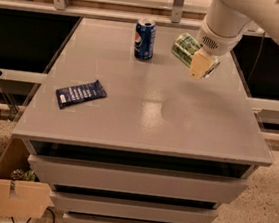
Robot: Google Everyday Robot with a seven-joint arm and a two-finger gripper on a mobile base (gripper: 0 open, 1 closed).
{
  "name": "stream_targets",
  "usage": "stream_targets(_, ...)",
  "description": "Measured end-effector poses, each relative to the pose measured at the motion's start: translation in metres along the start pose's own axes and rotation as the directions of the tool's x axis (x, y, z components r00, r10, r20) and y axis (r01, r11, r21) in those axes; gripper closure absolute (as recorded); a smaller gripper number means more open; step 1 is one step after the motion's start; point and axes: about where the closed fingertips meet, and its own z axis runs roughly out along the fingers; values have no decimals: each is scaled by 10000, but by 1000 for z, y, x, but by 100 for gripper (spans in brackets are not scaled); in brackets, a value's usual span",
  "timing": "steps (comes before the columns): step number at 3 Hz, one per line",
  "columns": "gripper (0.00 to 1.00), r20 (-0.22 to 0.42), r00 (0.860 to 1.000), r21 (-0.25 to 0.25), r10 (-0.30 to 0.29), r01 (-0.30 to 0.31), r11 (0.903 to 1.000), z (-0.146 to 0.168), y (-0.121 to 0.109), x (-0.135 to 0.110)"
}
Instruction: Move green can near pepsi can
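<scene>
The pepsi can (145, 38) stands upright at the back middle of the grey table (145, 109). The green can (185, 48) is held tilted on its side in the air, just right of the pepsi can and a short way above the table. My gripper (199, 62) is shut on the green can; its cream finger (200, 66) shows in front of the can. The white arm reaches in from the upper right.
A flat dark blue snack wrapper (80, 93) lies on the left part of the table. Drawers sit under the tabletop. A cardboard box (17, 192) stands on the floor at the lower left. A shelf rail runs behind the table.
</scene>
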Motion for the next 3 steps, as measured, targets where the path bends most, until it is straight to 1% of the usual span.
stream_targets(1, 100, 262, 9958, 262, -873, 867, 9959, 6, -8, -14)
stream_targets(2, 100, 527, 9696, 606, -2390, 2358, 9699, 17, -21, -40)
stream_targets(3, 100, 566, 9314, 796, -3594, 3547, 9316, 24, -32, -59)
